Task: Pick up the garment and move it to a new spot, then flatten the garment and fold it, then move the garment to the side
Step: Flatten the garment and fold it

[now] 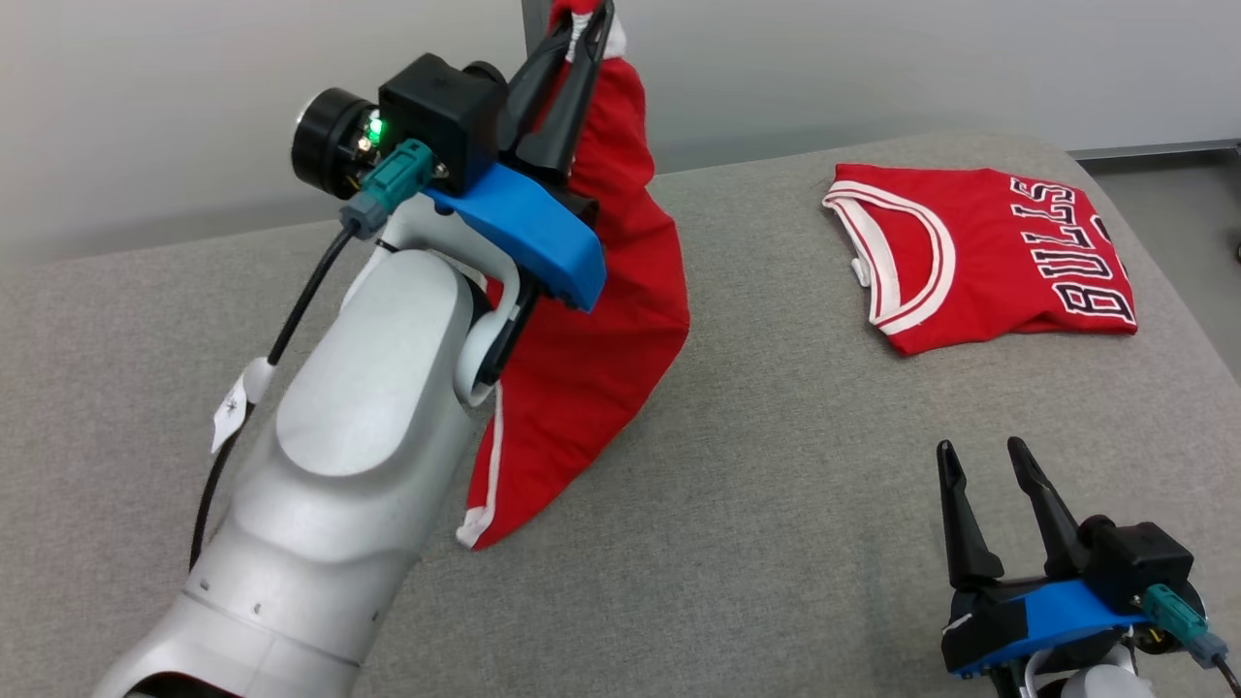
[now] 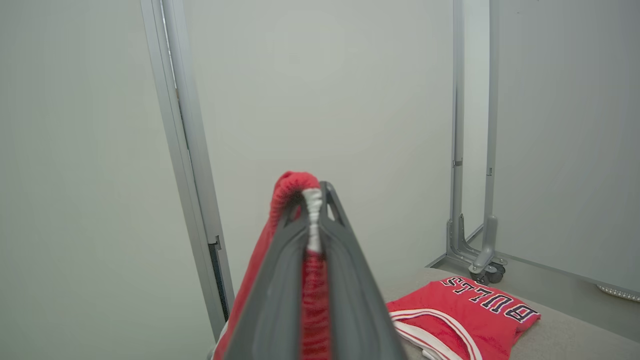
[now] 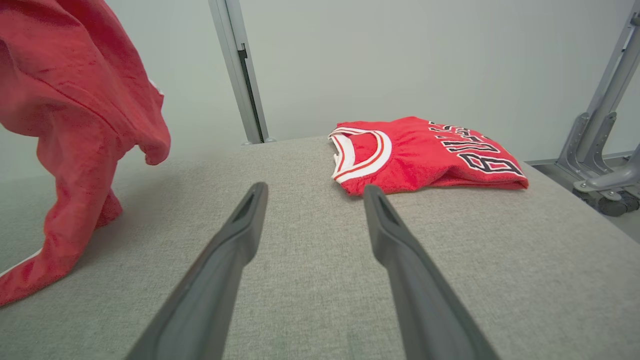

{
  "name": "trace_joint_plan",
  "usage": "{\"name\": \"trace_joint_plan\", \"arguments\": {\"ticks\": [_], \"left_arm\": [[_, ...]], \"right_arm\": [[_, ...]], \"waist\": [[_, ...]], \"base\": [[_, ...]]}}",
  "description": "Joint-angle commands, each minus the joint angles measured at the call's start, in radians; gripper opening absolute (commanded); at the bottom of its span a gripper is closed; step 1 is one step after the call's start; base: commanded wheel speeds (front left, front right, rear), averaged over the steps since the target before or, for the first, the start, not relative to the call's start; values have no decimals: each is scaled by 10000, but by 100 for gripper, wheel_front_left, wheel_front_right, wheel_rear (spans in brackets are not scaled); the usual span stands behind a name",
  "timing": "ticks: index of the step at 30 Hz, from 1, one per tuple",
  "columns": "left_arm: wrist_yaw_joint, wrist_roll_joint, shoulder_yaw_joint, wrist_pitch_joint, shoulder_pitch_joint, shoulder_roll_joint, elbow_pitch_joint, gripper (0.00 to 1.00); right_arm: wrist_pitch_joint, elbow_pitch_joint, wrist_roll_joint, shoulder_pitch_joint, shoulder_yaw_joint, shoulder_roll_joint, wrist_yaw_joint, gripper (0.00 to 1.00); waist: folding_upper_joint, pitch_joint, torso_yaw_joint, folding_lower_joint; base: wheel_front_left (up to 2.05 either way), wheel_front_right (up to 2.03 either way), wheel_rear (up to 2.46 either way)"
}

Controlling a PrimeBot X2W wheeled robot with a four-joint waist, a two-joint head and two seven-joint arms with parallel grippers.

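I have my left jaws pinching the garment by its top, lifted well left of the folded jersey, its lower end trailing on the tabletop. My right jaws stand spread and empty, nearer me than the jersey.

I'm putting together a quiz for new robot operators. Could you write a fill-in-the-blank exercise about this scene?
1. The left pincer is ___ on the hanging red cloth garment with white trim.
2. The right pincer has its jaws ___, nothing between them, over the grey fabric surface.
3. The folded red jersey bears the word ___ in black letters.
Missing words: shut; open; BULLS.
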Motion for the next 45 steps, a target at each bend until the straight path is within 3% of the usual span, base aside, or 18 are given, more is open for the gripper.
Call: {"name": "trace_joint_plan", "arguments": {"ticks": [1,12,17,22,27,28,29,37,41,45], "left_arm": [[-39,-121,-137,-140,158,10,-62,0],[-14,-960,-1086,-467,4744,532,2,0],[399,-1431,-754,-655,6641,981,-190,0],[883,-1703,-177,-803,7543,1668,-577,0],[976,-1938,145,-843,7970,2095,-897,0],[993,-1949,208,-865,7987,2116,-945,25],[1021,-1910,228,-907,8011,2143,-978,100],[1544,-1327,764,-1090,8236,2005,-1514,100],[1906,-670,1609,-1089,8434,1951,-2521,100],[1989,32,2572,-1092,8830,1800,-3575,100]], "right_arm": [[-30,-55,-32,42,-28,-14,7,100],[-30,70,-143,326,-125,-22,7,100],[-30,93,-242,364,-177,-20,7,100],[-30,152,-283,502,-176,-40,5,100],[-30,289,-231,472,-55,-37,7,100],[-32,321,-223,462,-42,-39,7,100],[-30,356,-209,456,-19,-38,7,100],[-32,470,-118,644,-186,-71,7,100],[-32,474,-149,751,-360,-67,7,100],[-30,414,-163,798,-379,-63,7,100]], "waist": [[0,19,79,-1],[0,-299,1019,-1],[0,-429,1459,-1],[0,-475,1862,-1],[0,-455,2030,-1],[0,-468,2036,-1],[0,-488,2036,-1],[0,-763,2102,-1],[0,-882,2247,-1],[0,-1085,2349,-1]], "base": [[0,0,0],[0,0,0],[0,0,0],[0,0,0],[0,0,0],[0,0,0],[0,0,0],[0,0,0],[0,0,0],[0,0,0]]}}
